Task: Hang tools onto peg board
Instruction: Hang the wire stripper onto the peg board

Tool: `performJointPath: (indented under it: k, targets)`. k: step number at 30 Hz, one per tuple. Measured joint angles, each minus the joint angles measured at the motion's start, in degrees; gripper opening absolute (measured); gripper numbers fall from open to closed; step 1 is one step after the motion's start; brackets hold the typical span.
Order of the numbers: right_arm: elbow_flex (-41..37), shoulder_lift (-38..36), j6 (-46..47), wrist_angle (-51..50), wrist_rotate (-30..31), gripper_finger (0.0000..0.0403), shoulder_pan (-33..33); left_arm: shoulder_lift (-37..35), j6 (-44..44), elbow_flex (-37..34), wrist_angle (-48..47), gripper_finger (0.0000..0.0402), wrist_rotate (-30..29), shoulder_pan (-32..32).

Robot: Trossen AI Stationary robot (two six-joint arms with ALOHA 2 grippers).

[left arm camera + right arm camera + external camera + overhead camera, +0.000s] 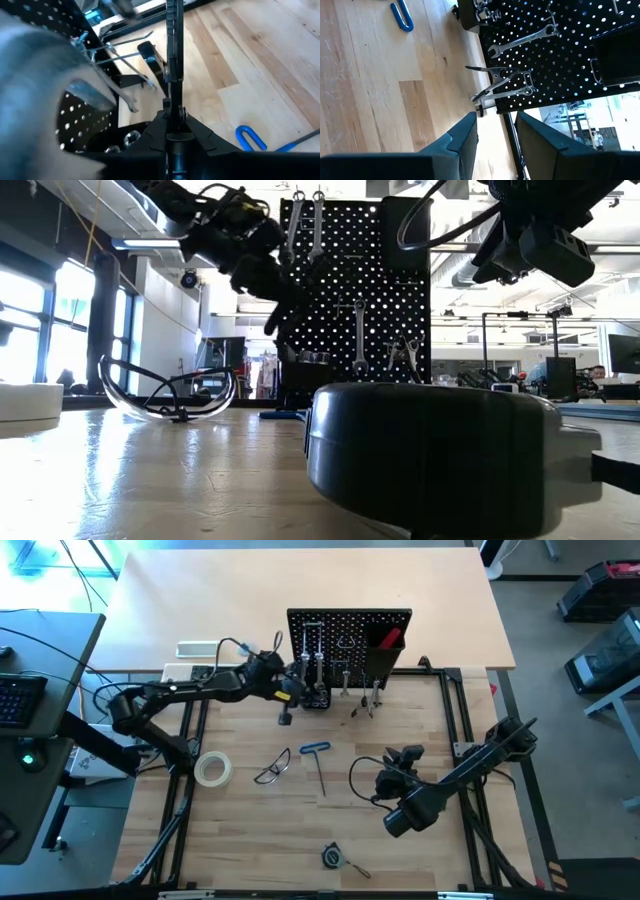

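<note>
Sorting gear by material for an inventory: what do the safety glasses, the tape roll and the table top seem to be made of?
Safety glasses: likely clear plastic, glossy; the table shows through the lenses. Tape roll: pale, matte, probably paper masking tape. Table top: light wood planks, grain and joints visible, smooth sheen.

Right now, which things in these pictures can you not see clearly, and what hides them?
- Low view: a dark round thing close to the camera hides the table behind it.
- Left wrist view: a grey blur covers the peg board.
- High view: the red tool in the bin is too small to name.
</note>
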Motion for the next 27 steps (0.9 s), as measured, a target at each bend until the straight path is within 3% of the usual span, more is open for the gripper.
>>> performJointPath:
  k: [10,17,27]
  targets:
    - [0.0,0.02,-1.06,8.19,4.34,0.0131,-0.15,-4.07,-5.52,-7.02,12.14,0.0017,4.19,-0.67]
    - [0.0,0.02,-3.2,11.83,3.09,0.0131,-0.15,-4.03,-8.94,-13.39,19.74,0.0017,7.32,-0.76]
    - [0.0,0.02,-3.22,14.58,3.47,0.0131,-1.55,-5.14,-9.13,-19.48,28.64,0.0017,7.28,-0.66]
